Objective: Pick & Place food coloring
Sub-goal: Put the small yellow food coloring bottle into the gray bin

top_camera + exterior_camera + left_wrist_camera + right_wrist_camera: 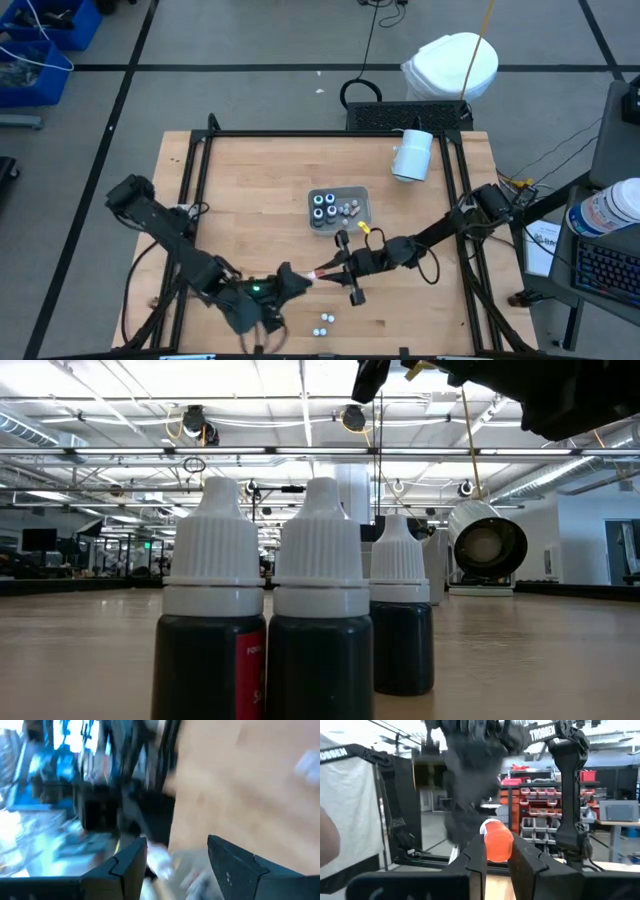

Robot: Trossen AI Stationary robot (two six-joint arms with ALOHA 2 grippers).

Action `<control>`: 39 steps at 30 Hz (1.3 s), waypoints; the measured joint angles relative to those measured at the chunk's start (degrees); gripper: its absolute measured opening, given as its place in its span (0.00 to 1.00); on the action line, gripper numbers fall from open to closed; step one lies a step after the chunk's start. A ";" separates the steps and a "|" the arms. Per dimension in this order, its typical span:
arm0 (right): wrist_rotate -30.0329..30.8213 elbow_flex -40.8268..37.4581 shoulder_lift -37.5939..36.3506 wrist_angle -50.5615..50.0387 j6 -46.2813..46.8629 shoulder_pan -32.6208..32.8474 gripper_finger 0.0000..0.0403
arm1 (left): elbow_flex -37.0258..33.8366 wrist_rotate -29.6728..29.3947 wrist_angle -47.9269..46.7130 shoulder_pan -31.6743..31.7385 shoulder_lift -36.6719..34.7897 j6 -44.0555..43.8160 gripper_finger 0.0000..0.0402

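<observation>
Food coloring bottle (496, 840), small, orange and rounded, sits clenched in the right pincer (496, 851) above the tabletop (260, 190) near its front edge. Left pincer (176, 865) gapes beside it. Light, rigid, slick plastic; grip the body. More ribbed-capped bottles (324, 207) fill the grey tray (360, 192).

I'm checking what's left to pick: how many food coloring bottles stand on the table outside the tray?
4, clustered at the front edge of the table: left bottle, middle bottle, two rear bottles behind them. More may be hidden.
</observation>
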 joint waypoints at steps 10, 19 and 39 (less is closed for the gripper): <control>0.06 -0.02 -0.05 0.06 1.01 0.12 0.11 | -0.06 -20.74 3.12 0.38 6.76 6.35 0.53; 2.94 -2.60 -1.99 1.15 2.60 -0.15 0.11 | -0.06 -26.41 3.42 -4.42 6.74 7.82 0.37; -1.82 -4.22 -3.52 -1.30 6.57 -1.23 0.11 | -0.06 -19.78 8.01 -1.69 6.72 12.04 0.45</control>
